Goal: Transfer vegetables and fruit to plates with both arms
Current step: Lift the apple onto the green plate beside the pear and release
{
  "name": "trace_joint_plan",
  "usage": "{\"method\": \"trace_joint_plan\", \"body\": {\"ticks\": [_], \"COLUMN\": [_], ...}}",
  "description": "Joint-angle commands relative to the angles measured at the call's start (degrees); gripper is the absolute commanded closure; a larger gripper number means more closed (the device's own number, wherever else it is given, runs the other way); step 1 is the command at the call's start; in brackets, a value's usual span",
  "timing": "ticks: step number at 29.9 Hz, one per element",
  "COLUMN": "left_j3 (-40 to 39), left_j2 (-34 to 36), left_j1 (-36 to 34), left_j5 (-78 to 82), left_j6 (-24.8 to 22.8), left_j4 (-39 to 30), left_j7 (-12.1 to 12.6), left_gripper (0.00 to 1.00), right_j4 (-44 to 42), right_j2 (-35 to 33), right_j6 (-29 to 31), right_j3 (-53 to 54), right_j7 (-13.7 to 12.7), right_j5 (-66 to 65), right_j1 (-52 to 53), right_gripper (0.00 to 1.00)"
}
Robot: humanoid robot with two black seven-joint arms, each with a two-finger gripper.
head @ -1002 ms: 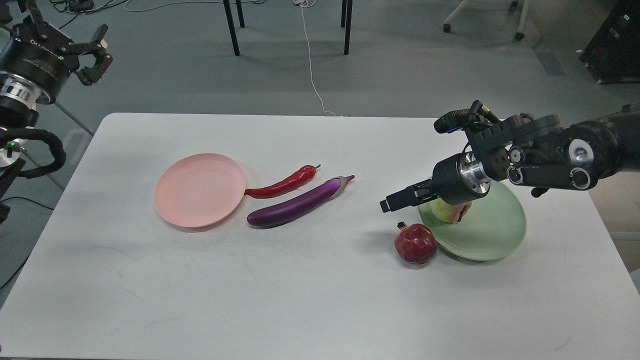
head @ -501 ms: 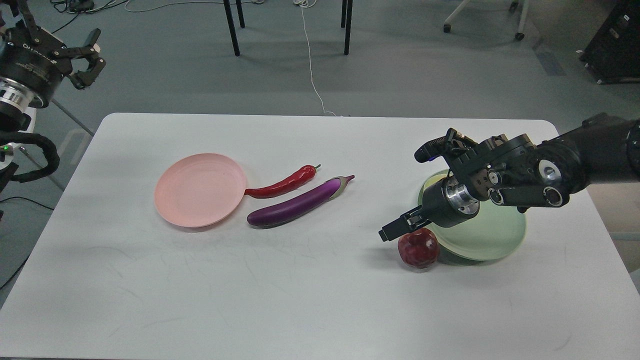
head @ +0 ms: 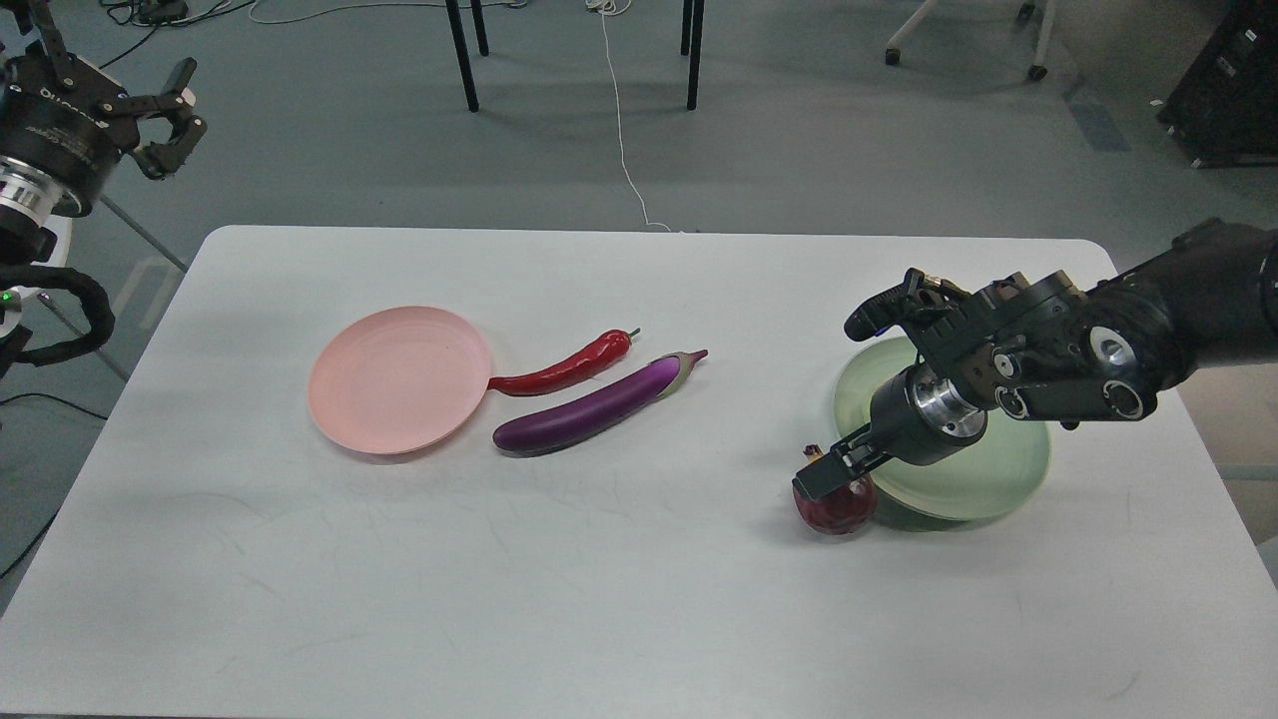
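Observation:
The dark red pomegranate [head: 837, 507] lies on the table against the left rim of the pale green plate [head: 998, 469]. My right gripper [head: 831, 473] is down on top of the pomegranate, one dark finger across its front, the other hidden. The peach-like fruit is hidden behind my right wrist. The purple eggplant [head: 589, 407] and the red chili pepper [head: 564, 371] lie side by side right of the pale pink plate [head: 399, 379], which holds nothing. My left gripper [head: 176, 122] hangs open and empty, high beyond the table's far left corner.
The white table [head: 599, 599] stretches wide in front of the plates. Black chair legs [head: 461, 55] and a white cable [head: 621, 130] are on the floor behind the table.
My right gripper moved down, toward the front and slightly right, from left of the green plate onto the pomegranate. The left arm drew back slightly to the left.

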Motion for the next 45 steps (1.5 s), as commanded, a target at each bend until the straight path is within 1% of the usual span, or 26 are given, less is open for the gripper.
{"method": "trace_joint_plan", "body": {"ticks": [1,3,4,6,9,14,16,19,23,34,38,45], "left_j3": [0.0,0.0,0.0,0.0,-0.08,-0.08,-0.17,-0.26,-0.26,-0.26,-0.35,-0.35], "left_j2": [0.1,0.1,0.1,0.19,0.28,0.28,0.28,0.36,1.07,1.42,1.33,1.42], "left_j1": [0.0,0.0,0.0,0.0,0.26,0.26,0.27,0.35,0.44,0.44,0.44,0.44], "left_j5": [-0.02,-0.02,-0.02,-0.02,-0.02,-0.02,-0.02,-0.11,-0.11,-0.11,-0.11,-0.11], "left_j6": [0.0,0.0,0.0,0.0,0.0,0.08,0.09,0.09,0.0,0.09,0.09,0.09], "left_j4": [0.01,0.01,0.01,0.01,0.01,0.01,0.01,0.01,0.01,-0.08,-0.08,-0.16], "left_j7": [0.0,0.0,0.0,0.0,0.0,0.0,0.0,0.0,0.0,0.0,0.0,0.0], "left_gripper": [0.02,0.02,0.02,0.02,0.02,0.02,0.02,0.02,0.02,0.02,0.02,0.02], "right_j4": [0.16,0.16,0.16,0.07,0.16,0.6,1.39,1.65,1.74,6.31,6.75,5.44], "right_j2": [0.04,0.12,0.12,0.56,0.74,0.65,0.3,-0.84,-5.31,-17.45,-19.82,-20.88], "right_j6": [-0.02,-0.02,-0.02,-0.02,-0.02,0.07,-0.02,-0.02,0.07,0.33,0.33,0.33], "right_j3": [-0.09,-0.09,-0.09,-0.09,-0.09,-0.09,0.0,0.44,1.58,-1.05,-1.23,-1.4], "right_j7": [0.06,0.15,0.15,0.24,0.59,0.85,0.94,0.85,0.85,0.85,0.85,0.85], "right_j5": [0.03,0.04,-0.05,-0.05,-0.05,0.04,0.12,0.48,0.48,-4.8,-7.69,-10.6], "right_j1": [0.04,0.12,0.12,0.12,0.3,2.14,3.02,5.56,8.29,8.03,7.86,4.17], "right_gripper": [0.08,0.1,0.12,0.21,0.31,0.41,0.44,0.44,0.44,0.42,0.41,0.38]}}
